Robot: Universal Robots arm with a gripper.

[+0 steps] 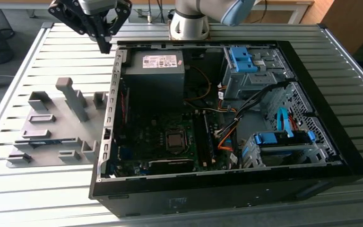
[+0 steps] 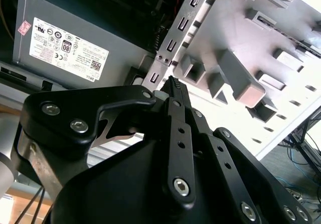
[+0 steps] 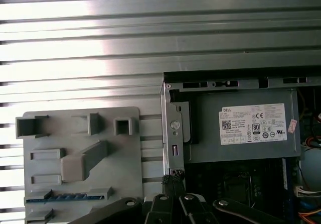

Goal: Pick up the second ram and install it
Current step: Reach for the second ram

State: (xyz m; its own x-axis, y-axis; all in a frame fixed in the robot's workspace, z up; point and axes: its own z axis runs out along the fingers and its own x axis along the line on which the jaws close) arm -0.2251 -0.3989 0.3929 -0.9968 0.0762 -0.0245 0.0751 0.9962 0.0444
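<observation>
Carrying everything is one slatted metal worktop (image 1: 36, 198). On it lies one open black computer case (image 1: 232, 189), the biggest thing there, with its inside facing up.

Just beside the case, on the exterior view's left, sits one flat grey fixture plate (image 1: 49, 118) with several raised grey blocks.

Inside the case, at its far end, is one grey power supply (image 1: 153, 78) with a white sticker; it also appears in both wrist views (image 2: 75, 28) (image 3: 235, 148). Two blue drive brackets are in the case on the side away from the plate, one at the far end (image 1: 243, 59) and one at the near end (image 1: 282, 138).

One black claw (image 1: 106, 47) hangs at the case's far corner on the plate's side, over the case wall next to the power supply. In both wrist views its tip (image 2: 174, 83) (image 3: 174, 176) is narrow, with the two fingers pressed together and nothing between them.

One second ram (image 1: 43, 141) sits on the fixture plate outside the case, level with the case's near half. It shows as a thin blue-green strip seated in a grey holder, and the first wrist view shows it there too (image 3: 65, 197). It is well apart from the claw.
</observation>
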